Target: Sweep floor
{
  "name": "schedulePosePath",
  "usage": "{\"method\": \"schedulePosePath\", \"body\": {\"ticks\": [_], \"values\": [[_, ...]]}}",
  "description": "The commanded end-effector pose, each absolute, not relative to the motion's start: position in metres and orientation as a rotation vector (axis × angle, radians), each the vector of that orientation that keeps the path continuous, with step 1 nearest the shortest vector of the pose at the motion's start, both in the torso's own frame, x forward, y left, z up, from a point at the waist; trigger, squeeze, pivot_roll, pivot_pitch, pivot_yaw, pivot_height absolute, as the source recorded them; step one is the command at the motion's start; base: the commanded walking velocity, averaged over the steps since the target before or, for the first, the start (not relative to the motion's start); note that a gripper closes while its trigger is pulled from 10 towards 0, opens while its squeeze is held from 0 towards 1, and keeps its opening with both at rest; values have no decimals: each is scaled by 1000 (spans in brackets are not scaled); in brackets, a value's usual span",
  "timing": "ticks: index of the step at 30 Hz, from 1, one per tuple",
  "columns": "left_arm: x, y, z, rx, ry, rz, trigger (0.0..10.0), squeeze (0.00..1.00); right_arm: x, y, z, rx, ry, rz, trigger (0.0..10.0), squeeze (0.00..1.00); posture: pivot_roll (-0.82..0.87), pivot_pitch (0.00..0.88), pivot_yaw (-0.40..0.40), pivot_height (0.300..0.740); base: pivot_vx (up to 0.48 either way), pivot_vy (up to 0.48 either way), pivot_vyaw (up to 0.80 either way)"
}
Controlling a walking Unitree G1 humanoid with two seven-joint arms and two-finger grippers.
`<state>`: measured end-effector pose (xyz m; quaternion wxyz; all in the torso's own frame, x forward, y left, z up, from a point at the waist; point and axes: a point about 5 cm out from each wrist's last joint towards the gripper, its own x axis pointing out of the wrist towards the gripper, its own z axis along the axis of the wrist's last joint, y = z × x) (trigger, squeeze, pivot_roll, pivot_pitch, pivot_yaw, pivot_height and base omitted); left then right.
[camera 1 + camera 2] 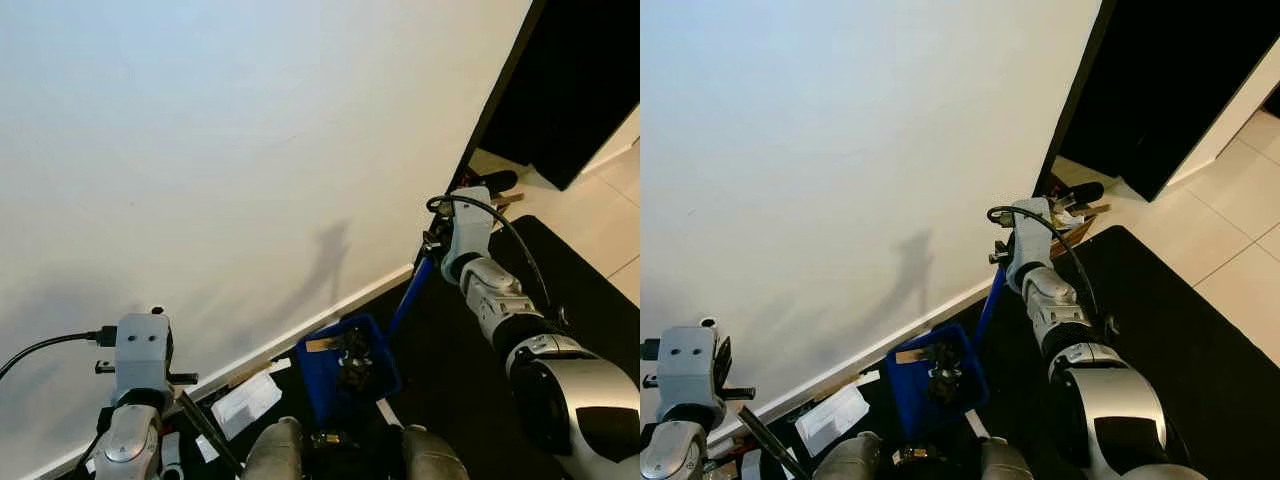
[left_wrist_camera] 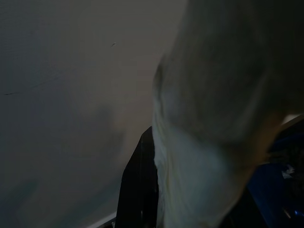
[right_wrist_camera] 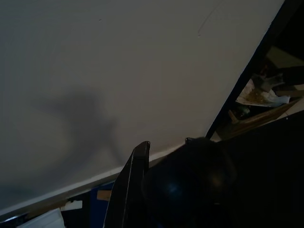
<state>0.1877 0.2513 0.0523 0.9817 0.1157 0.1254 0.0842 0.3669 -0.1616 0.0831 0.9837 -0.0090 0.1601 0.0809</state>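
Blue dustpan sits at lower centre on the dark mat, debris inside, against the white wall. Its blue handle rises up-right to the right gripper, which is clenched on it. Left gripper at lower left: grip state cannot be told. Paper lies beside the dustpan. No writing is readable.

Blue dustpan – glossy plastic – on a matt black mat, beside smooth, matt-painted wall.
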Motion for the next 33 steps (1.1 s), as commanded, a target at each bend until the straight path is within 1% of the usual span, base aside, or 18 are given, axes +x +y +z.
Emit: {"method": "schedulePosePath", "body": {"ticks": [1,8,9,10,11,14,17,18,25,26,30,33], "values": [[185,252,50,235,272,174,10000,0,364,-162,77,0,369,164,0,0,281,117,-20,740,0,0,0],[192,250,51,227,257,176,10000,0,367,-160,83,-9,338,187,0,0,269,112,-29,740,0,0,0],[194,251,52,230,249,180,10000,0,369,-161,87,-18,311,186,3020,0,258,118,-36,740,0,0,0],[195,251,53,233,245,182,10000,0,370,-161,89,-20,299,184,3020,0,258,118,-36,740,0,0,0],[196,254,56,250,234,188,10000,0,370,-162,91,-19,288,179,10000,0,252,122,-40,740,0,0,0],[202,264,65,271,222,217,10000,0,370,-160,91,-18,268,185,10000,0,248,120,-39,740,0,0,0],[205,268,71,264,215,227,10000,0,370,-159,92,-10,258,193,10000,0,243,121,-39,740,0,0,0],[211,272,79,263,206,237,10000,0,370,-159,94,4,240,201,10000,0,238,119,-38,740,0,0,0],[223,276,98,316,136,250,10000,0,369,-161,99,21,190,214,10000,0,213,113,-39,740,0,0,0],[227,276,106,291,99,264,10000,0,368,-164,101,27,168,217,10000,0,206,111,-38,740,0,0,0],[229,277,113,229,64,295,10000,0,367,-167,102,27,159,214,10000,0,203,110,-37,740,0,0,0],[226,277,122,135,20,368,10000,0,362,-172,103,26,149,203,10000,0,197,107,-36,740,0,0,0]]}}
